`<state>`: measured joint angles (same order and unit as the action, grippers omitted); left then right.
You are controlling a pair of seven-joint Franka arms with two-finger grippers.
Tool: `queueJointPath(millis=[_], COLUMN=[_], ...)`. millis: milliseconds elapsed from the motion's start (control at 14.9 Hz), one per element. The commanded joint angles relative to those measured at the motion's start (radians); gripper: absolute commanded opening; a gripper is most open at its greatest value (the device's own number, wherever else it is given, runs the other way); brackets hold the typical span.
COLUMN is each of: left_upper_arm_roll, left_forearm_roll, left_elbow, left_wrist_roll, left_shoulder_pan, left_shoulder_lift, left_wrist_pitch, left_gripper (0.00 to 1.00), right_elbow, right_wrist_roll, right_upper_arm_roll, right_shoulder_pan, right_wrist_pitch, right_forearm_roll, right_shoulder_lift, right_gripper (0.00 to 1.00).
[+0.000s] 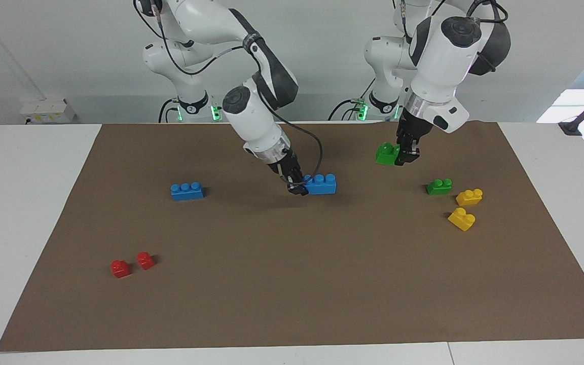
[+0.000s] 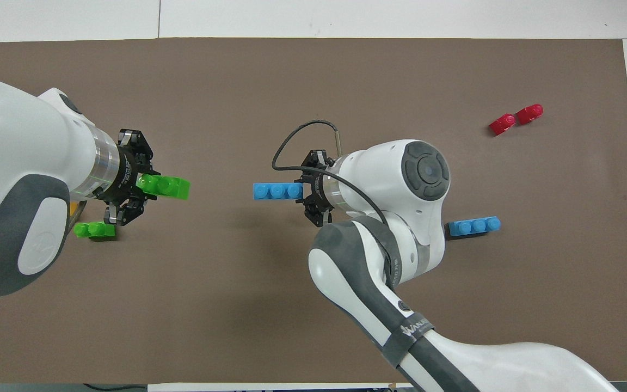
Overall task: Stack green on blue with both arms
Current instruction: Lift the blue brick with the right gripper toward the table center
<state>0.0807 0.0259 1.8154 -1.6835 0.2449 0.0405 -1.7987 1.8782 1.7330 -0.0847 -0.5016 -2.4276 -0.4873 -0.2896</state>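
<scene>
On the brown mat (image 1: 292, 304), the right gripper (image 1: 297, 186) is over the mat's middle, closed on one blue brick (image 1: 321, 184). The left gripper (image 1: 406, 153) is above the mat toward the left arm's end, closed on a green brick (image 1: 386, 153), both bricks in the air.
</scene>
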Motion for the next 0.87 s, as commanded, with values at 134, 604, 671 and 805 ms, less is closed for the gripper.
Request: queueJointPath(millis=[134,604,671,805], left_upper_arm_roll=[-0.004,0.001,0.001,0.001], left_forearm_roll=[0.011,0.003,0.0,-0.007], left_elbow=[0.031,0.168,0.171,0.182], left_wrist_roll=[-0.016,-0.135,-0.162,-0.23], left_shoulder_pan=[0.011,0.097,0.109,0.146], left_shoulder_lift=[0.027,0.059,0.052,0.033], left_wrist_pitch=[-0.001,-0.159,-0.162,-0.195], left_gripper=[0.0,0.0,0.0,0.0], right_elbow=[0.029,0.071,0.081,0.096], right_wrist_roll=[-0.067,-0.232,-0.287,-0.36], right_upper_arm_roll=[0.003,0.002,0.002,0.002], right_shoulder_pan=[0.002,0.018,0.021,0.034], right_wrist_pitch=[-0.053,-0.056,-0.057,-0.067], right_forearm_roll=[-0.013,-0.097,-0.143,-0.186], right_shoulder_lift=[-0.059,-0.077,-0.077,-0.083], right_gripper=[0.0,0.0,0.0,0.0])
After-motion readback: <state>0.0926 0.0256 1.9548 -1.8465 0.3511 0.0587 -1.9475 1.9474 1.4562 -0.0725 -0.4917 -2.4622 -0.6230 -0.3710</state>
